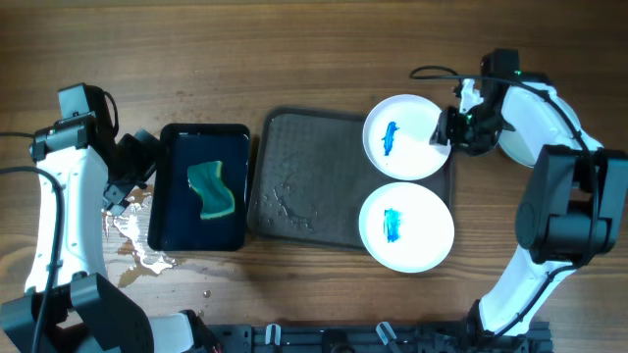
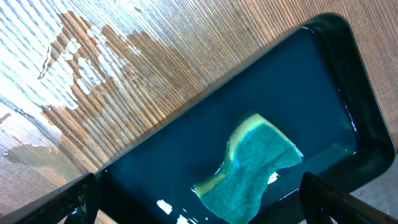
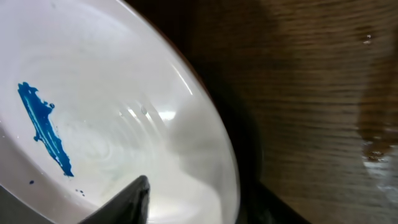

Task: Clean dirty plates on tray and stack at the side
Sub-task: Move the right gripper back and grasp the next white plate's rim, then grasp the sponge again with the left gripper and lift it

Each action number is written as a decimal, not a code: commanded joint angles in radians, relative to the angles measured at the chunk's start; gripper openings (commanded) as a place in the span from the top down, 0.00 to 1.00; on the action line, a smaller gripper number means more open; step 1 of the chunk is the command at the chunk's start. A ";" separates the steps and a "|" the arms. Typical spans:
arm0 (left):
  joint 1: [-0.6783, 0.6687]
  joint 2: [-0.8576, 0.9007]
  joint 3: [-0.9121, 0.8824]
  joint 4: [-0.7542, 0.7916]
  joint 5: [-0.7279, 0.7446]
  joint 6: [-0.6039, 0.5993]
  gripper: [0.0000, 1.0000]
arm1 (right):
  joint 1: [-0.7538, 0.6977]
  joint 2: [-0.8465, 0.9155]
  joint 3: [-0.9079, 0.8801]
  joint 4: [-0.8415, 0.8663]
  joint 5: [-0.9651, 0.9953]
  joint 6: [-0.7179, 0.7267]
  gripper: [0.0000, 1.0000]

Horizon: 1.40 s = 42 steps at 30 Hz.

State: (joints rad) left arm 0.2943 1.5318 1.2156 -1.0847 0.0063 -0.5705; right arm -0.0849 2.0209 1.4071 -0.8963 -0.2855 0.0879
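Right wrist view: my right pincer [image 3: 202,202] straddles the rim of the far plate [image 3: 112,112], which sits on the tray's [image 1: 294,147] right end, can't tell if clamped yet; I reckon plate's stiff, light, glossy-slick, prob. breakable, so rim's my hold.

Overhead, the light is bright and even and the picture is sharp, with soft, short shadows on the table [image 1: 324,49]. The white plates [image 1: 405,137] nearly blow out. In the left wrist view a wet patch [image 2: 74,62] glares at upper left, and the black tray [image 2: 186,155] carries small highlights. The right wrist view is dim and blurred, with deep shadow right of the plate [image 3: 124,93].
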 commanded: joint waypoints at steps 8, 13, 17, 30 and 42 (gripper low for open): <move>-0.003 0.006 -0.008 -0.005 0.005 -0.010 0.00 | 0.084 0.003 -0.011 -0.008 -0.024 -0.006 0.95; -0.036 0.006 -0.008 -0.005 0.004 -0.009 0.10 | 0.304 0.003 -0.011 0.021 -0.019 0.098 0.95; -0.093 0.006 -0.008 -0.003 0.003 -0.002 0.13 | 0.358 0.003 -0.011 0.032 -0.020 0.172 0.96; -0.321 0.179 -0.142 0.123 0.006 -0.021 0.14 | 0.357 0.003 -0.011 0.025 -0.020 0.148 0.95; -0.332 0.262 -0.202 0.208 0.049 -0.021 0.96 | 0.357 0.003 -0.012 0.024 -0.019 0.150 0.95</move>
State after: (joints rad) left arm -0.0311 1.7664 1.0241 -0.8871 0.0422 -0.5880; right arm 0.2760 2.0209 1.4048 -0.8722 -0.2955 0.2413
